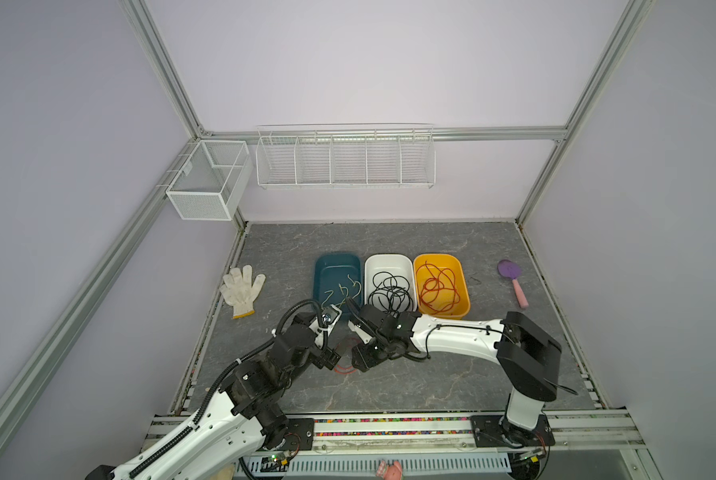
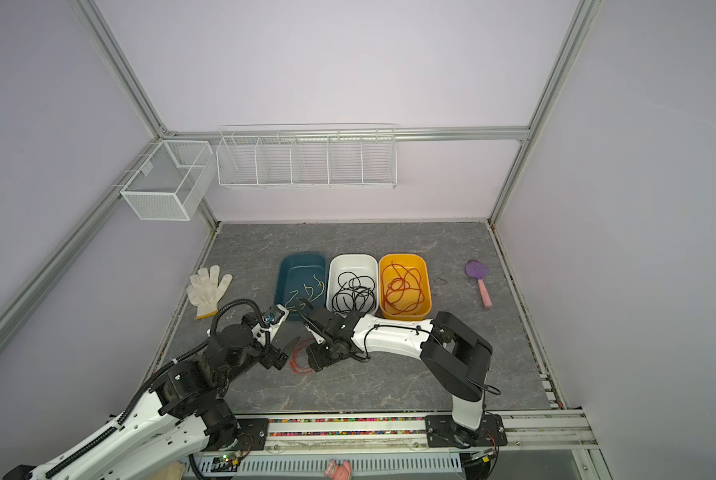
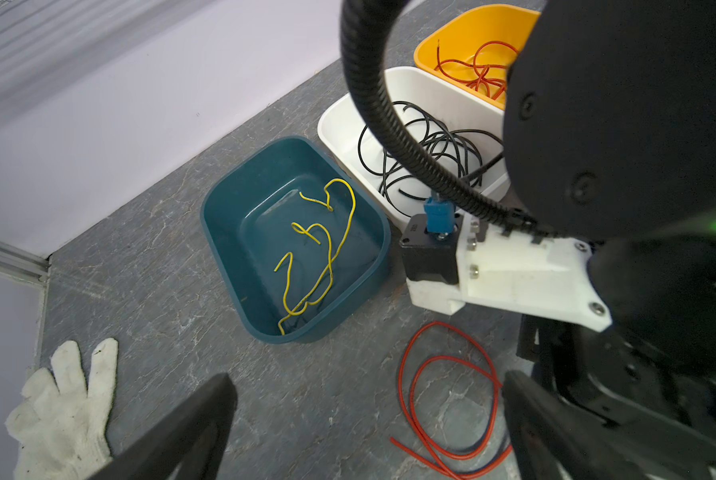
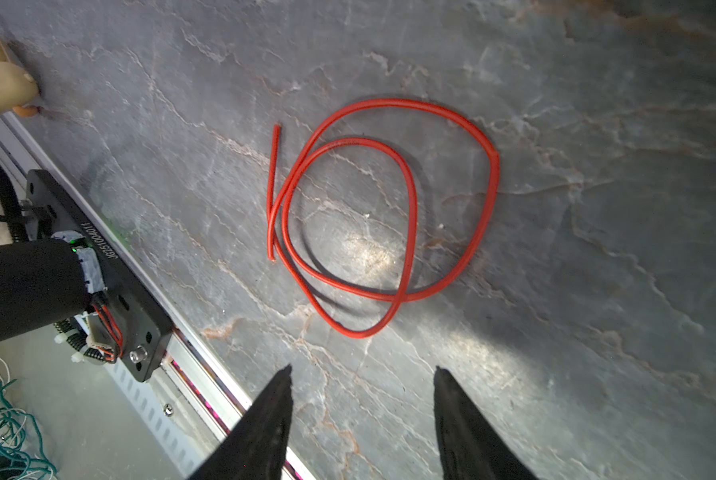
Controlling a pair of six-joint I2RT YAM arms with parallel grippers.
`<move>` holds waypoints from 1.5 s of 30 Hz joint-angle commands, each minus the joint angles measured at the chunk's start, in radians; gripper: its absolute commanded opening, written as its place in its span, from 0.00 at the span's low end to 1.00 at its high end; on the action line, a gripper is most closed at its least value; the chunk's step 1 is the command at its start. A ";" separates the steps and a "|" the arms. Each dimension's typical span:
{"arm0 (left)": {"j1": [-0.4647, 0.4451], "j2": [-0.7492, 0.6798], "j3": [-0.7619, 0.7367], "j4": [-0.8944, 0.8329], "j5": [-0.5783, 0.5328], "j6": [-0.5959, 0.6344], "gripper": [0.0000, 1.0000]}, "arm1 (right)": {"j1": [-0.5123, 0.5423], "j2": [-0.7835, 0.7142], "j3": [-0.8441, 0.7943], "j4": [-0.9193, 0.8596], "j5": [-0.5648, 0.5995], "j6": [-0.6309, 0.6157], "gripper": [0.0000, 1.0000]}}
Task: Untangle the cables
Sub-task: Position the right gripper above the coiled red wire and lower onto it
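Toward front edge of grey marbled worktop (image 4: 597, 124): thin red coiled cable (image 4: 494, 174). My right pincer (image 4: 363, 368) gapes empty just beside it; left pincer (image 3: 368, 377) spread, empty. Nip one strand, lift slowly.

soft, even diffuse light in both top views, edges bowed by wide lens; right wrist view has pale glare patches on the grey marbled tabletop (image 4: 368, 253), a soft shadow under the thin red cable loop (image 4: 494, 174), right gripper's black fingers (image 4: 264, 424) blurred.
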State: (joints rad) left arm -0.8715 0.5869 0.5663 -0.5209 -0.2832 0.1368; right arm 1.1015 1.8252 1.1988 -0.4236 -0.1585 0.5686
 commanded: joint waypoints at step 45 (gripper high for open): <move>-0.005 -0.026 -0.019 0.012 0.059 0.039 1.00 | -0.037 0.126 0.065 0.000 -0.003 -0.028 0.16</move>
State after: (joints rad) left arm -0.8715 0.5648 0.5606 -0.5205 -0.2569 0.1551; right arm 1.0702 1.9656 1.2736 -0.4213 -0.1745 0.5461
